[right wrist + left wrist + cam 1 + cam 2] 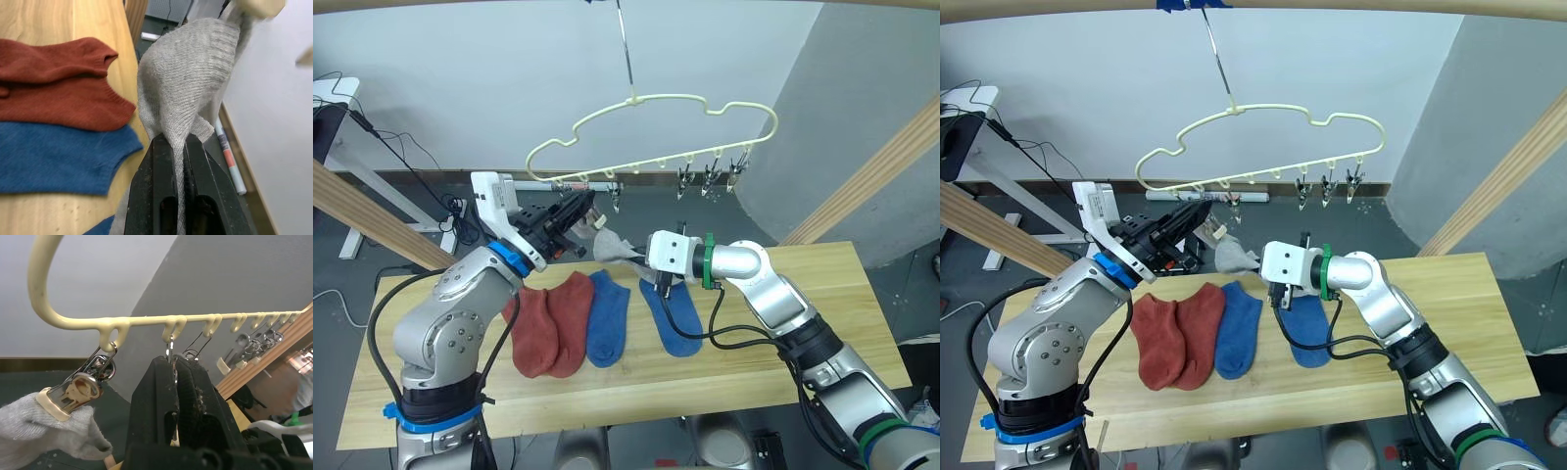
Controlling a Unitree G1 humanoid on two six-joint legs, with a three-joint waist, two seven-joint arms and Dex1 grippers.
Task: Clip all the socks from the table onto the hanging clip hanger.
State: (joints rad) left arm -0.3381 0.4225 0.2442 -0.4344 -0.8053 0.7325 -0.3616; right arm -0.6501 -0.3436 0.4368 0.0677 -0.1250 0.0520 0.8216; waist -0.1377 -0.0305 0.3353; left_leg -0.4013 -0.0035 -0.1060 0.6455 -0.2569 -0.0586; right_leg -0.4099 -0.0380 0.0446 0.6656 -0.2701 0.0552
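Up close, grey sock (188, 83) pincer-pinched (180, 196).

Bright even indoor light, soft shadows; wrist views blurred close-up

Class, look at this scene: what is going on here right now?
A robot is hanging socks. Its right claw is shut on a grey sock while another is caught in a clip on the clip hanger. The left claw pinches the next clip. Two red socks and two blue socks lie on the table.
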